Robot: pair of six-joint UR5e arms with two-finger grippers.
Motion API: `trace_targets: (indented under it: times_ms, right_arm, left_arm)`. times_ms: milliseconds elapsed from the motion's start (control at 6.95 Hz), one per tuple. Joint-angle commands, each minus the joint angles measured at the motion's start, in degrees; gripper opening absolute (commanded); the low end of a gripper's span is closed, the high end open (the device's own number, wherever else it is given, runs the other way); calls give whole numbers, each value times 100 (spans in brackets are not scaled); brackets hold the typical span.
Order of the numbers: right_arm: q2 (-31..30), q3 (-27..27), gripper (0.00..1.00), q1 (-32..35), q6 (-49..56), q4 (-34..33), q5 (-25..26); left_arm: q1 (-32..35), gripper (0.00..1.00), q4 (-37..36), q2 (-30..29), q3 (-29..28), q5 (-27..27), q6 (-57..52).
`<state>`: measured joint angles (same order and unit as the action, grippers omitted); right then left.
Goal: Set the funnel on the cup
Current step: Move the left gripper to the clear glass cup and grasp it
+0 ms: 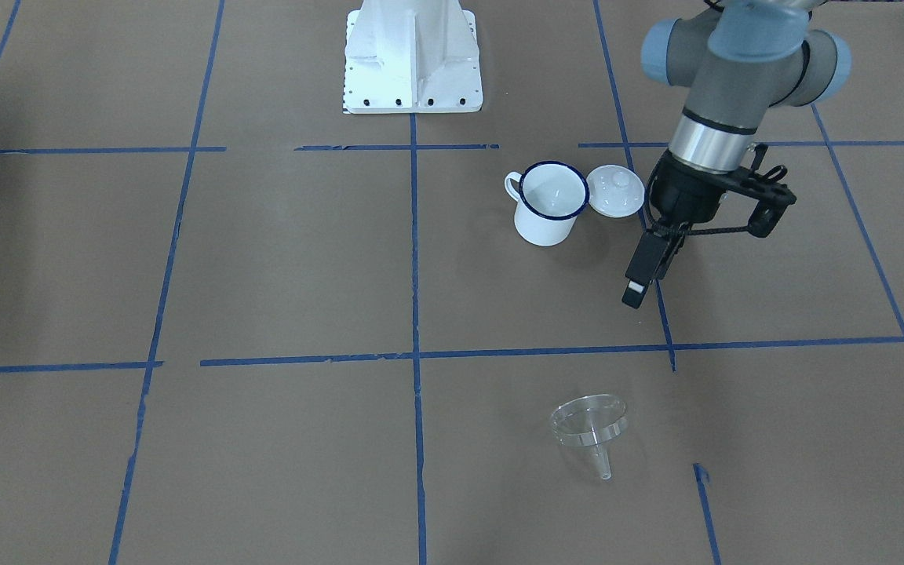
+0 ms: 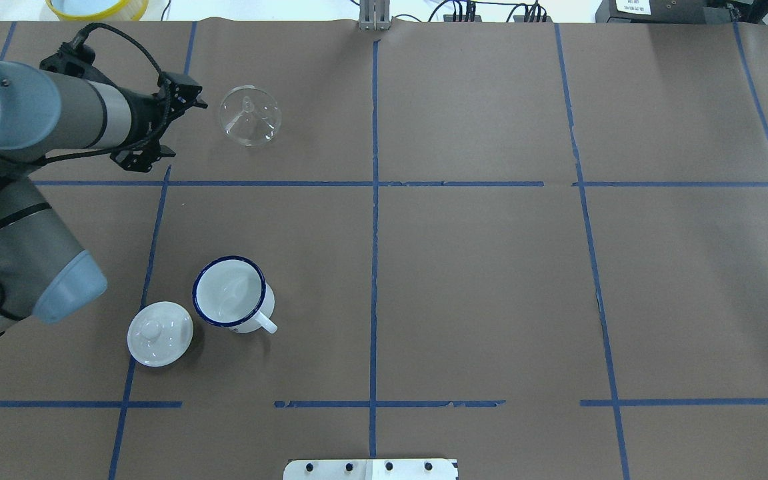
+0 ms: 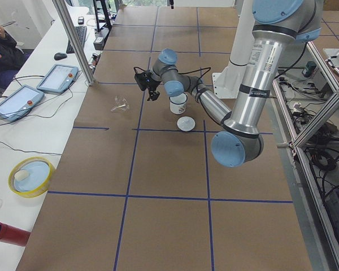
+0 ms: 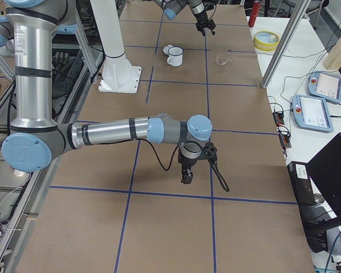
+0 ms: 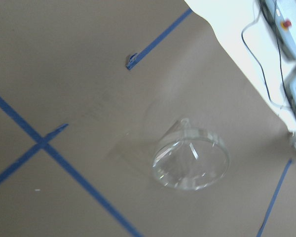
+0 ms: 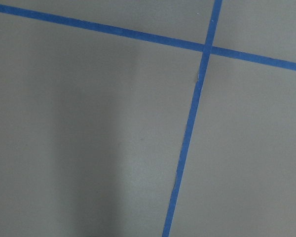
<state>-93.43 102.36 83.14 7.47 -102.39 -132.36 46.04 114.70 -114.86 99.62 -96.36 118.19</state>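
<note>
The left gripper (image 1: 635, 292) is parted, but that clear plastic funnel (image 1: 589, 424) tipped at bottom-centre could skid from a sloppy pinch.

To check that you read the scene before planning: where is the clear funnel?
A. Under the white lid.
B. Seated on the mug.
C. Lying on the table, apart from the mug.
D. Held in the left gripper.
C: the funnel lies on the table, clear of the cup and the left gripper.
</note>
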Motion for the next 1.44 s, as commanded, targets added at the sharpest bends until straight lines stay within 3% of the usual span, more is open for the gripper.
trace_targets:
  times_ms: [0, 288, 576, 720, 864, 1008, 1295]
  right_arm:
    - [0, 3, 100, 0, 0, 0, 0]
    - [0, 3, 100, 0, 0, 0, 0]
    - [0, 3, 100, 0, 0, 0, 0]
    - [0, 3, 100, 0, 0, -9, 0]
    - [0, 3, 100, 0, 0, 0, 0]
    - [0, 3, 100, 0, 0, 0, 0]
    - [0, 3, 100, 0, 0, 0, 0]
  left_arm:
    - [-94, 100, 17, -1182, -1743, 851, 1919]
    - [-305, 100, 261, -1618, -2568, 1319, 2593]
    - [-332, 100, 701, -1855, -3244, 1401, 2718]
    - [-332, 79, 729, -1865, -3230, 1401, 2736]
    - [-332, 35, 773, -1865, -3229, 1409, 2866]
    - [-332, 0, 904, -1856, -3221, 1401, 2981]
    - [-315, 0, 984, -1812, -2959, 1401, 2720]
